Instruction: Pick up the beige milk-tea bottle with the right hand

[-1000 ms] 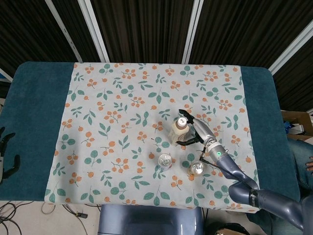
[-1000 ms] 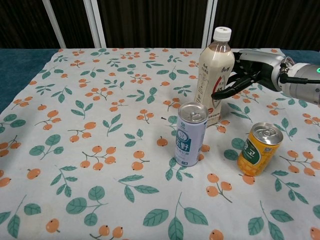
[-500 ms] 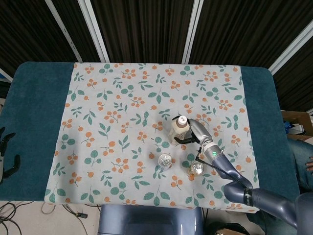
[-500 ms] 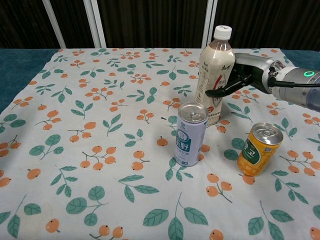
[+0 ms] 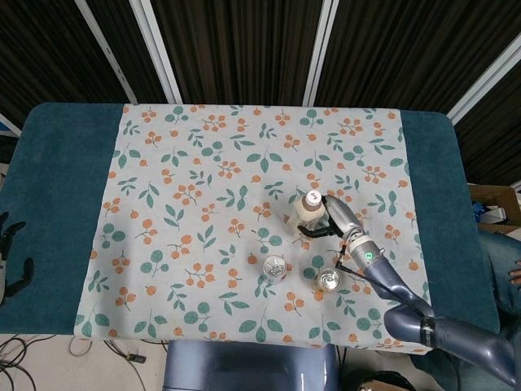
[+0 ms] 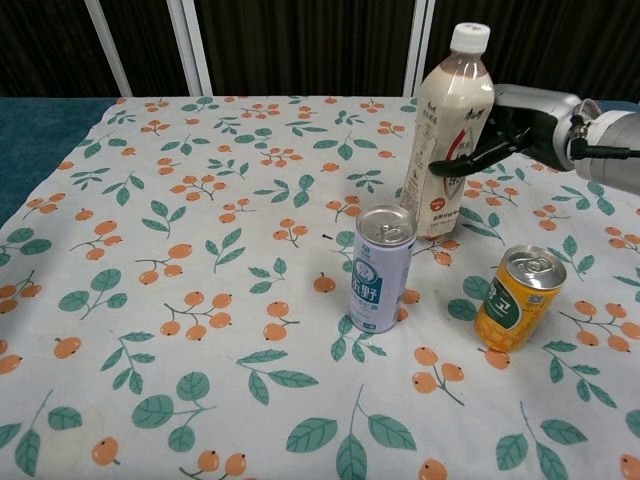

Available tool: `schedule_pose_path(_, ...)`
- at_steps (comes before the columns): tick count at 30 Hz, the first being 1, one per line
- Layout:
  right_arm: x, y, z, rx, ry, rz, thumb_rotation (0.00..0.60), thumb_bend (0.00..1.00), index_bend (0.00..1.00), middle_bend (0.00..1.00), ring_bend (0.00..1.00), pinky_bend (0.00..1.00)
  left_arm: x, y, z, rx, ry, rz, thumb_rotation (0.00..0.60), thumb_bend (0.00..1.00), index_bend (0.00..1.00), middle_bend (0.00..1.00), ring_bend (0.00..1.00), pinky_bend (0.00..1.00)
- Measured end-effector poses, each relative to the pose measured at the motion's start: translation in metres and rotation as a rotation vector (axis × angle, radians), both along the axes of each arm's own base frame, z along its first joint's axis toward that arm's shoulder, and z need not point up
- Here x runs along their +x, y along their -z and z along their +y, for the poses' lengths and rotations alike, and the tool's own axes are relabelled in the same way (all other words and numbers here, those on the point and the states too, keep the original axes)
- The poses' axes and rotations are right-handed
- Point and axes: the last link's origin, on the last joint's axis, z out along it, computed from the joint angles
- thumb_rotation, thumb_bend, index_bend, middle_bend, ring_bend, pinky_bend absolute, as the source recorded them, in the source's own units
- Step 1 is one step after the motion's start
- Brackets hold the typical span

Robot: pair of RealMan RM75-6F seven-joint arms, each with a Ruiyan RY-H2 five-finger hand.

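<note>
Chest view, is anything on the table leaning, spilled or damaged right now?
The beige milk-tea bottle leans, top toward the right hand gripping its side; whether its base touches the cloth is unclear. The white can and orange can stand upright. Nothing looks spilled or damaged.

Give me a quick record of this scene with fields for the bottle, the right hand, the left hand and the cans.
bottle: beige milk-tea bottle with white cap, tilted, gripped
right hand: right hand wrapped around the bottle's side
left hand: left hand at the table's edge, holding nothing
cans: white and blue can and yellow can, upright on the floral tablecloth
</note>
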Motion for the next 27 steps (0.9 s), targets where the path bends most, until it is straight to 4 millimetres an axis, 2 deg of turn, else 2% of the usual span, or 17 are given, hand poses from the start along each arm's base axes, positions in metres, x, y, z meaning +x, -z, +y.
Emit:
schedule_pose_path(4,-0.004,-0.029,-0.002,-0.058,0.001,-0.017,0.6,0.47,0.39,0.42,0.36,0.31,0.0,0.0,0.0,0.0,0.001,0.002,0.6,0.48,0.15,0.0,0.03,0.04)
schedule_pose_path(10,-0.016,-0.084,0.001,-0.153,0.02,-0.03,0.6,0.47,0.39,0.41,0.36,0.31,0.001,0.001,0.0,0.001,0.001,0.001,0.6,0.48,0.15,0.0,0.03,0.04)
schedule_pose_path(17,-0.042,-0.154,0.024,-0.224,0.069,-0.004,0.6,0.46,0.39,0.41,0.36,0.31,0.001,0.003,0.0,-0.003,0.003,0.008,0.6,0.48,0.15,0.0,0.03,0.04)
schedule_pose_path(20,-0.053,-0.172,0.041,-0.23,0.088,-0.013,0.6,0.46,0.39,0.41,0.36,0.31,0.002,0.004,0.0,-0.005,0.004,0.009,0.6,0.48,0.15,0.0,0.03,0.04)
schedule_pose_path(27,-0.074,-0.187,0.085,-0.242,0.081,-0.091,0.6,0.46,0.39,0.42,0.36,0.31,0.002,0.004,0.0,-0.004,0.005,0.004,0.6,0.48,0.15,0.0,0.03,0.04)
